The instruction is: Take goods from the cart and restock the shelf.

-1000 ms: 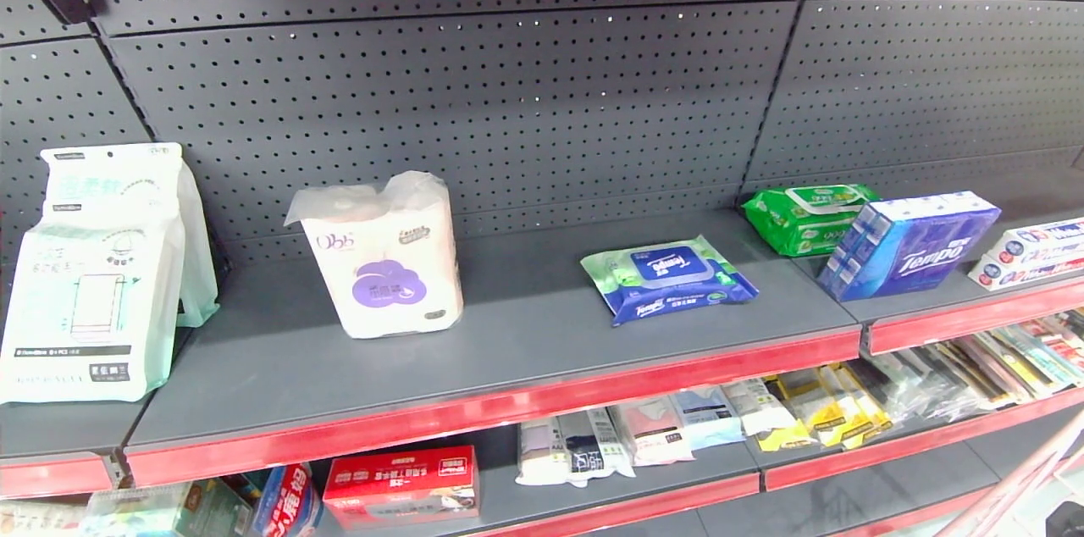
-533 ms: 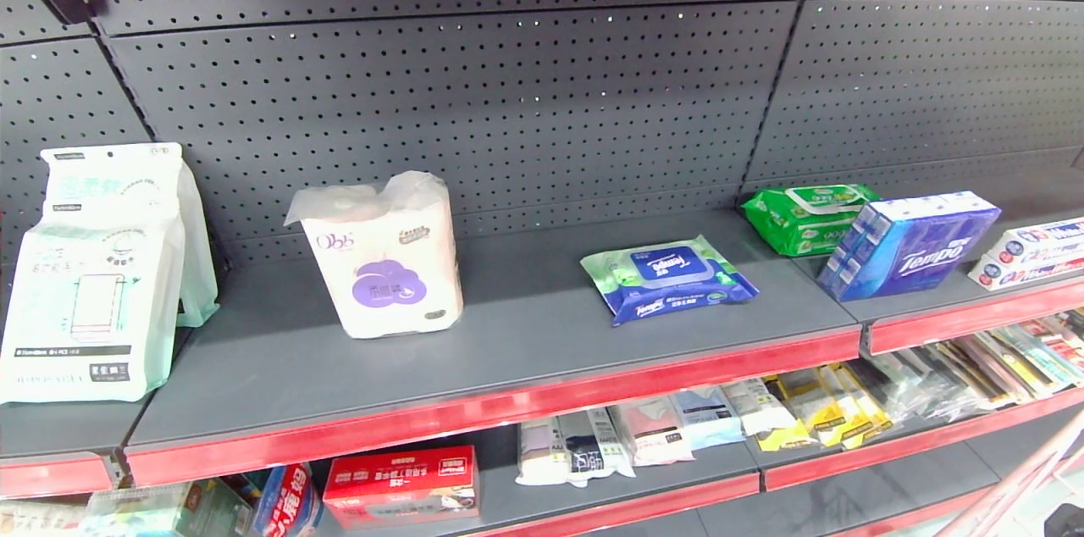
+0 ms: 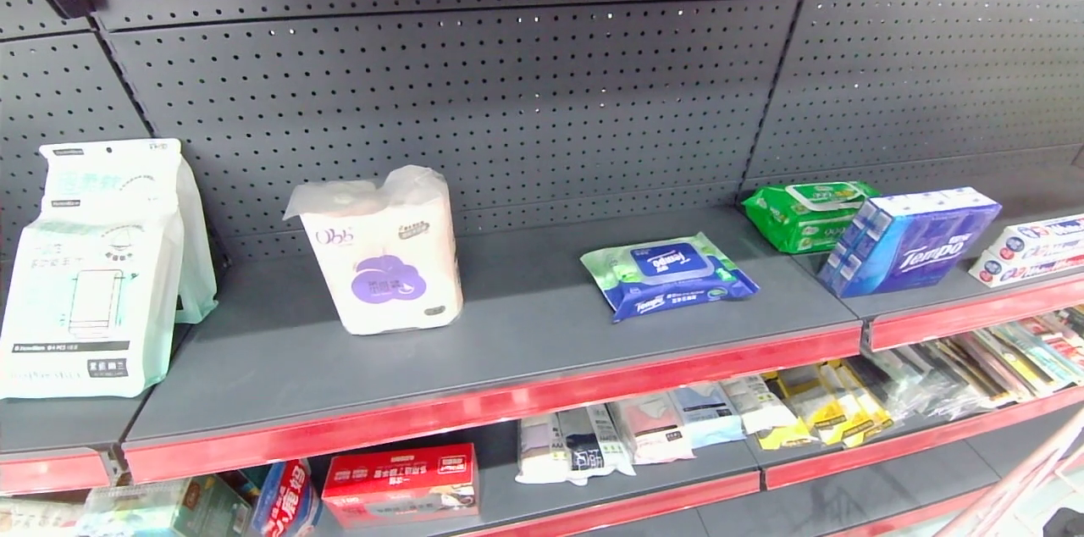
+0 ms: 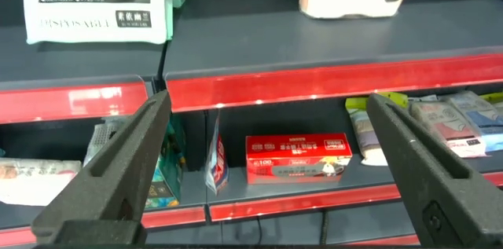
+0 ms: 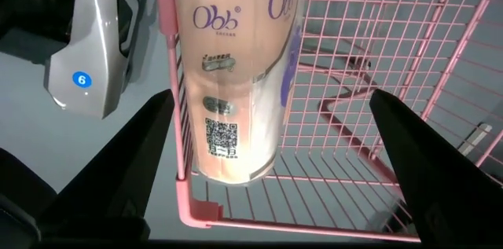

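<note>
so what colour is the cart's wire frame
Pink. The cart shows best in the right wrist view.

The left gripper (image 4: 269,104) was spread wide, its two dark padded fingers (image 4: 118,170) well apart and closed on nothing, and the right gripper (image 5: 273,101) was likewise wide open, its fingers (image 5: 416,162) touching nothing.

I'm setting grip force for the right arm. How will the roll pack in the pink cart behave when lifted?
The roll pack looks soft and film-wrapped, so it will probably dent under the right gripper and may slip. Tall and narrow beside the cart wall, it could tip if nudged.
</note>
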Tool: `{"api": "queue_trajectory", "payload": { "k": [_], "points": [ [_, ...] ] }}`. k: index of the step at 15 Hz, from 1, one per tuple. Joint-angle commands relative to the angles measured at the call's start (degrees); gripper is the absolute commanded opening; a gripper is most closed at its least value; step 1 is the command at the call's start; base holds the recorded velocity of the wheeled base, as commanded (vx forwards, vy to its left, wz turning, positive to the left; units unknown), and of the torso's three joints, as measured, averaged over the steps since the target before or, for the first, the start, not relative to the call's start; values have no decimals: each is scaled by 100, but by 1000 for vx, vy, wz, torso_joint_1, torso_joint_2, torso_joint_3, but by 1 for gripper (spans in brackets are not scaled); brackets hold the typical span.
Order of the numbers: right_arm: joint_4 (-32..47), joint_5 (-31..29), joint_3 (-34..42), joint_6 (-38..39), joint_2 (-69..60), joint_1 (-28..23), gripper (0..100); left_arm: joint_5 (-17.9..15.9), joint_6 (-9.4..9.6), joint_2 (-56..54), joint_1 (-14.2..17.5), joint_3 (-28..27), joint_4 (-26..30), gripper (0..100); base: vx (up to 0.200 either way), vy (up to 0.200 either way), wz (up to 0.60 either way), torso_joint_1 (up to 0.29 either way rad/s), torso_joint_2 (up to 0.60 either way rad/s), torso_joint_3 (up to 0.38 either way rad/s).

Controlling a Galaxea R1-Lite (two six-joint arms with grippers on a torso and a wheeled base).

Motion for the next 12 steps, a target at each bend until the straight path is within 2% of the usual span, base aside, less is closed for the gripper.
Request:
{"api": "queue_trajectory", "payload": {
  "k": [1,12],
  "points": [
    [-1,4,-9,-6,-17,4,100,0,0,7,2,2,-1,100,0,0,0,-139,325,163],
    [-1,-5,9,-138,-61,4,100,0,0,7,2,2,-1,100,0,0,0,-152,336,183]
  ]
}}
